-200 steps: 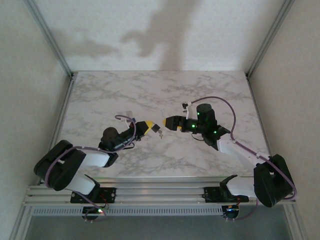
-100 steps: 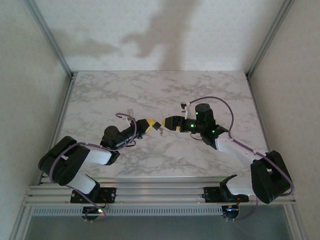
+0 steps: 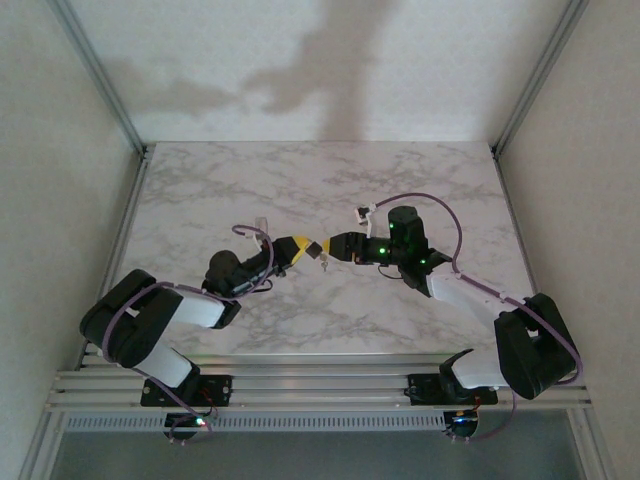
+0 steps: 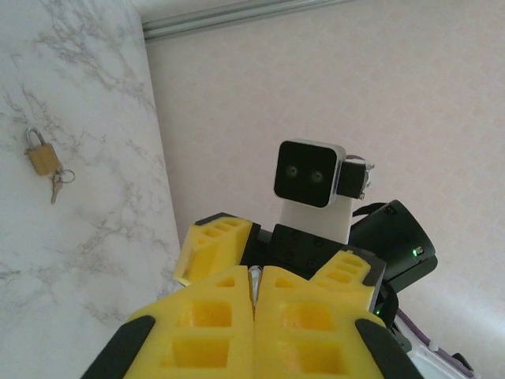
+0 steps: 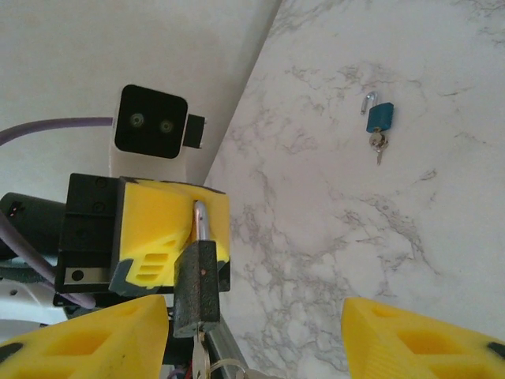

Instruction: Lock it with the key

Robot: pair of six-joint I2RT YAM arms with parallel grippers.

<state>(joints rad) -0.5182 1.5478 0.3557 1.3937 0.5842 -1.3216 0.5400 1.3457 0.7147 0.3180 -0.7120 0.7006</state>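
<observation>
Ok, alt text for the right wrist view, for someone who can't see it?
The left claw pinches the shackle of a small black padlock, a key at its base, in front of the wide-open yellow fingers of the right claw. A blue padlock with keys lies on the marble table beyond.

Matt, grainy black padlock (image 5: pixel 197 288) with polished metal shackle (image 5: pixel 200 219); beside it, matt yellow plastic fingers (image 5: pixel 158 229); beneath, smooth marble-patterned table (image 5: pixel 355 237).

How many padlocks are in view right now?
3. A black padlock is clamped by its shackle in the left gripper; a brass padlock and a blue padlock lie on the table. Others may be hidden behind the arms.
</observation>
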